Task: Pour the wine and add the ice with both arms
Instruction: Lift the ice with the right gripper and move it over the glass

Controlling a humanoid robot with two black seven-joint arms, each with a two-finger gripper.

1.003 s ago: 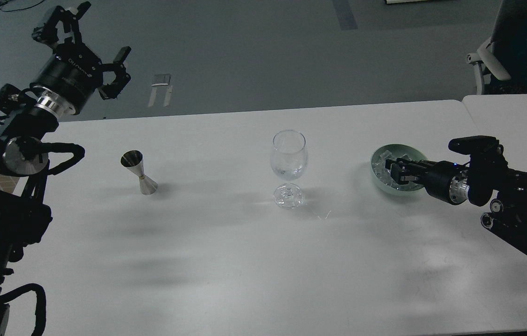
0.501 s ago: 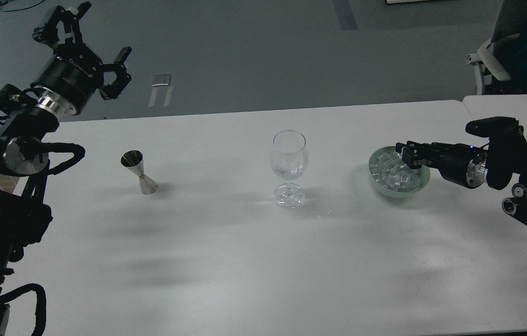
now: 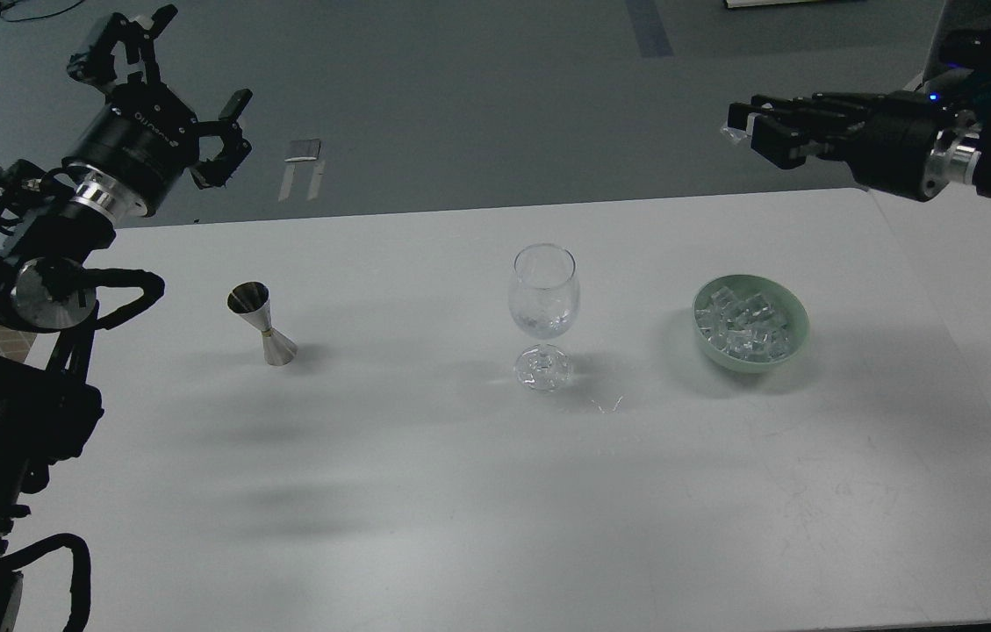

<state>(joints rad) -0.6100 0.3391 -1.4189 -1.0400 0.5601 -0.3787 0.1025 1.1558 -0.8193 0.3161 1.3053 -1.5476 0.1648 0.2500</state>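
Black jointed arms, silver joint discs, looped black cables.

Only one piece of lettering shows — pale characters printed across the round black body of the left gripper [image 3: 163, 70], just below its spread fingers. They run at a slant and appear upside down from this angle; the word looks like "ROBOTIQ", though the letters are small and not fully crisp. Nothing else in view carries writing that can be made out — the right gripper [image 3: 745, 129] shows no legible marking.
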